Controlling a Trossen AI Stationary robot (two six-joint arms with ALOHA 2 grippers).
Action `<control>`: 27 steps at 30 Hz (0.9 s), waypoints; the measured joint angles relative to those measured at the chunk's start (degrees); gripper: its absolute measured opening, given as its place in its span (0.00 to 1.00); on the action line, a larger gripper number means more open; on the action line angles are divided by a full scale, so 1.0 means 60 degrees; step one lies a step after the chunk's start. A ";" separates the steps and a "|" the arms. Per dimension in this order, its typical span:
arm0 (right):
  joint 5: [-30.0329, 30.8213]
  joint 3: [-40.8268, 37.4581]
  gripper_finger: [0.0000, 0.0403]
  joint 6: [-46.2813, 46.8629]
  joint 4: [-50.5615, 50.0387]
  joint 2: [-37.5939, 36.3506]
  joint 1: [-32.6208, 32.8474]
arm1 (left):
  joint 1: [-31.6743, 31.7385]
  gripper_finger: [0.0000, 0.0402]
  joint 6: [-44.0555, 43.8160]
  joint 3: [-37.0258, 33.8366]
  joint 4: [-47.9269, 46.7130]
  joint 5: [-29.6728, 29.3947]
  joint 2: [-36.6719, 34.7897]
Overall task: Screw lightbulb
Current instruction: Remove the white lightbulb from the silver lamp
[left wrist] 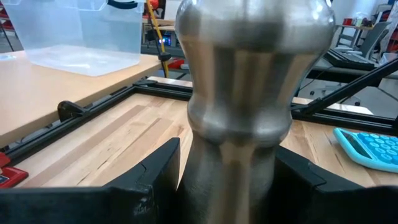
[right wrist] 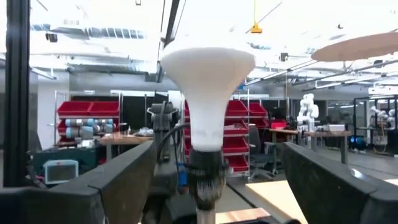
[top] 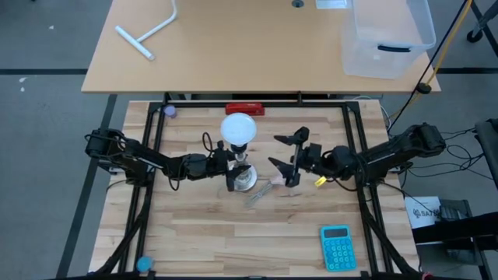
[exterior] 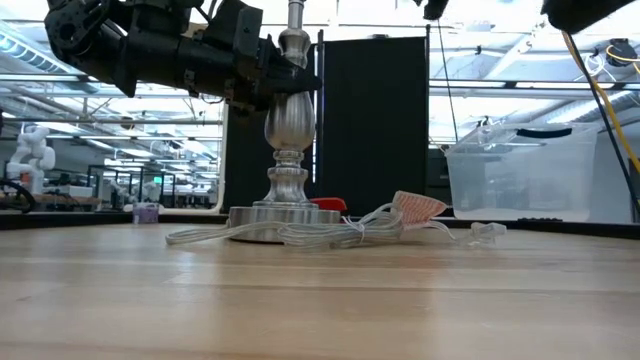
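Observation:
The white lightbulb [top: 238, 128] stands upright with its narrow base in the black socket [right wrist: 205, 171] on top of the silver lamp stand [exterior: 288, 150]. The stand's round foot [exterior: 270, 215] rests on the table. The bulb also shows in the right wrist view [right wrist: 208, 93]; it is above the low view's frame. My left gripper [top: 232, 167] is shut on the stand's stem. My right gripper [top: 288, 159] is open and empty, a little to the right of the bulb, with its fingers pointing toward it and apart from it. My left gripper pinches the lamp stand's silver stem [left wrist: 233, 168] between its two fingers [left wrist: 155, 180], just by the rounded bulge. The fingers come level from the table's left side and lie across the stem. The stand is upright with its foot on the table.
A clear cord [exterior: 300, 235] and a small clear-pink piece [exterior: 420, 205] lie by the stand's foot. A blue calculator [top: 337, 247] lies at the near right and a red object [top: 245, 109] at the far edge. A clear bin [top: 387, 35] stands on the table behind.

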 joint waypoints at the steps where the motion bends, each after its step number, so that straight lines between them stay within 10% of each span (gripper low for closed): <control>1: -0.0002 0.0191 0.83 -0.0065 -0.0249 0.0000 0.0000 | 0.0000 0.47 0.0000 0.0000 0.0000 0.0000 0.0000; 9: 0.0057 0.1464 0.83 -0.0131 -0.2382 0.0021 -0.0338 | 0.0000 0.47 -0.0041 0.0000 0.0001 -0.0006 0.0000; 27: -0.1691 0.1480 0.83 0.0226 -0.0820 0.1311 -0.1059 | -0.0062 0.47 -0.0132 -0.0004 0.0004 -0.0095 0.0007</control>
